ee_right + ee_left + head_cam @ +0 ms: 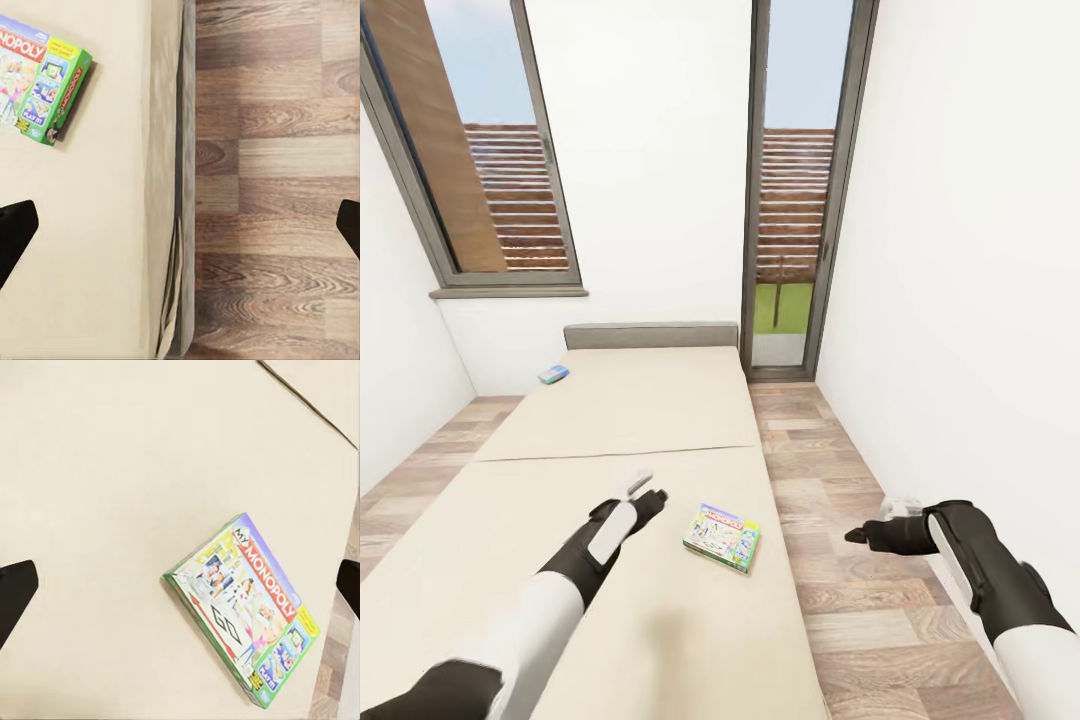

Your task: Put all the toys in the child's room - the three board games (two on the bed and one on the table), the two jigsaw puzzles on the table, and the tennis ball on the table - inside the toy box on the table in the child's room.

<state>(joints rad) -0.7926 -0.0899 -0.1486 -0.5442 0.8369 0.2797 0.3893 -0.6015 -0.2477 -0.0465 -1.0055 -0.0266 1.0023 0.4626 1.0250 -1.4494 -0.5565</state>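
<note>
1. Lying flat near the right edge of the bed point(610, 420), a thin rectangular board game box point(722, 537), glossy, green-sided, cartoon lid, sits on the plain matte beige mattress.
2. We read "My Monopoly" on the lid in the left wrist view point(241, 607); the head view is too small for that. The right wrist view catches just the right end of the box point(41, 75).
3. A second small flat box point(554, 375), blue-toned, lies far up the bed near the low grey headboard point(650, 335).
4. Left gripper point(643, 488) hovers over the mattress just beside the Monopoly box, not touching; its fingers point(15, 596) are spread wide, nothing held.
5. Right gripper point(860, 536) hangs over the wood-plank floor point(860, 610) off the bed's right side, fingers point(15, 236) wide apart, empty.
6. The right wrist view shows the mattress edge and grey frame meeting the floor.
7. Around: white walls, a window point(490, 180) on the left, a tall glass door point(795, 200) on the right.
</note>
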